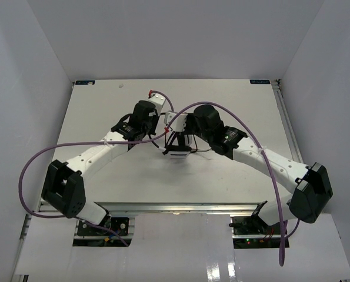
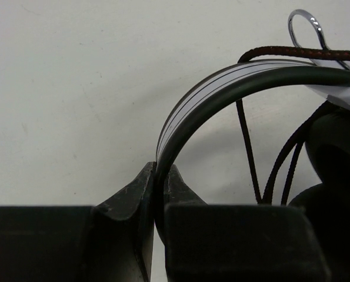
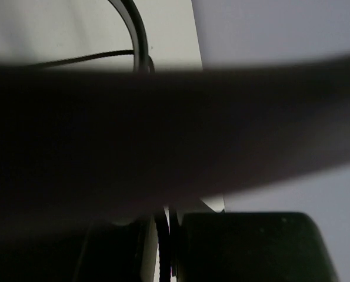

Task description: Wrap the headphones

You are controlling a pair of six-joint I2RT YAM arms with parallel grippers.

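The white table [image 1: 104, 106] carries the whole scene, and the left arm [image 1: 98, 154] and the right arm [image 1: 269, 161] meet over its middle. The headphones [image 1: 177, 151] are there between the two wrists, a little toward 12 o'clock from the table centre.

The left gripper [image 2: 157, 194] is closed tight on the lower end of the headband [image 2: 222, 94], which rises from the fingers in an arc toward 2 o'clock. The right gripper [image 3: 165, 235] seems to pinch a thin dark strand, most likely the cord [image 2: 250, 153]. A big dark blur hides most of that view, so this is not sure.

In the left wrist view, several strands of the cord hang below the headband, just beside a dark ear cup [image 2: 339, 141] at 3 o'clock. This suggests the wrapping is begun but not finished. The number of turns cannot be counted and the plug end is not seen. Probably what remains is to wind the loose length and secure its end.
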